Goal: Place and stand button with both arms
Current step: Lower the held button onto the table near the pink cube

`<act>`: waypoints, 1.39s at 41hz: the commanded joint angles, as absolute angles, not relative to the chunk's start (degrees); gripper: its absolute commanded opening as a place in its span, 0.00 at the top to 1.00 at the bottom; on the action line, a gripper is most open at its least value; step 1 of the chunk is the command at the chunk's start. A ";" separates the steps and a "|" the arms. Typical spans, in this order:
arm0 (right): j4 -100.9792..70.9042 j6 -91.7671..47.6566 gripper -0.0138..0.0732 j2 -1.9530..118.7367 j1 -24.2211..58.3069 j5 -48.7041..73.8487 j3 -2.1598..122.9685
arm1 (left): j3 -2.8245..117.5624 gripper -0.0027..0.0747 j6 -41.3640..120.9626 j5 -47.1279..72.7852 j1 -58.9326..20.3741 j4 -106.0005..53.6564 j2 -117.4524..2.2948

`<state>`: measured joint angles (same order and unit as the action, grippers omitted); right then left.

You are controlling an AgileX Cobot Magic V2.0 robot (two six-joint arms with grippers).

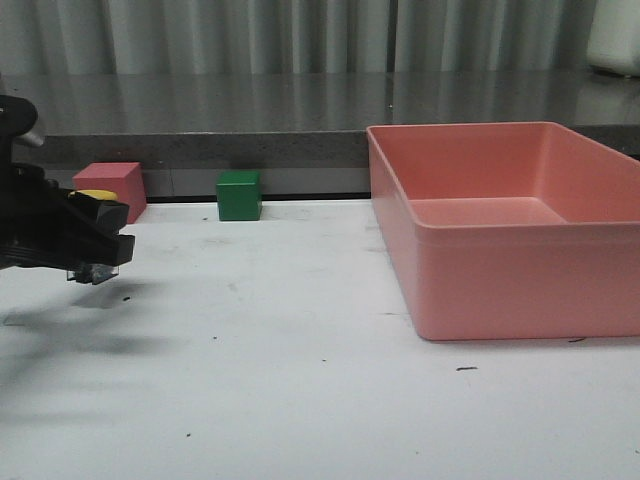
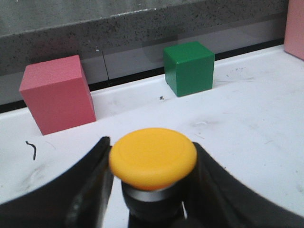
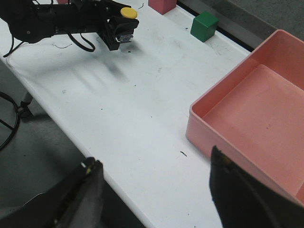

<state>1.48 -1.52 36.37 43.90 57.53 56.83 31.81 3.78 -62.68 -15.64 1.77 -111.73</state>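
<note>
Front view: left gripper [image 1: 98, 243] clamped on button [image 1: 96, 196], held above table [image 1: 300, 380] at left edge; red cube [image 1: 112, 187], green cube [image 1: 239, 194] seen behind; pink bin [image 1: 500, 225] at right.
Left wrist view: yellow cap gripped upright between fingers [image 2: 90, 190].
Right wrist view: right gripper [image 3: 154, 194] spread apart, nothing held.

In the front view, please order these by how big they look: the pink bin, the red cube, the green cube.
1. Pink bin, largest by far.
2. Red cube, partly hidden behind the left gripper.
3. Green cube, somewhat smaller than the red one.
</note>
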 commanded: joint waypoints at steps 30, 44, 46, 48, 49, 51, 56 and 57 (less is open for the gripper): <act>2.10 -2.09 0.27 36.43 43.53 53.77 58.13 | 25.00 0.69 0.00 -74.03 -15.51 1.48 -109.69; 2.10 -2.09 0.27 36.43 43.53 53.77 58.13 | 20.96 0.54 0.00 -76.84 -15.51 1.36 -109.69; 2.10 -2.09 0.27 36.43 43.53 53.77 58.13 | 20.36 0.48 0.00 -76.84 -15.51 1.36 -109.69; 2.10 -2.09 0.27 36.43 43.53 53.77 58.13 | 19.88 0.43 0.00 -77.21 -15.51 1.36 -109.69; 2.10 -2.09 0.27 36.43 43.53 53.77 58.13 | 19.54 0.41 0.00 -77.62 -15.51 1.36 -109.69; 2.10 -2.09 0.27 36.43 43.53 53.77 58.13 | 18.88 0.37 0.00 -78.11 -15.51 1.36 -109.69; 2.10 -2.09 0.27 36.43 43.53 53.77 58.13 | 17.21 0.35 0.00 -78.29 -15.51 1.11 -109.30; 2.10 -2.09 0.27 36.43 43.53 53.77 58.13 | 16.81 0.35 0.00 -78.29 -15.51 1.01 -109.19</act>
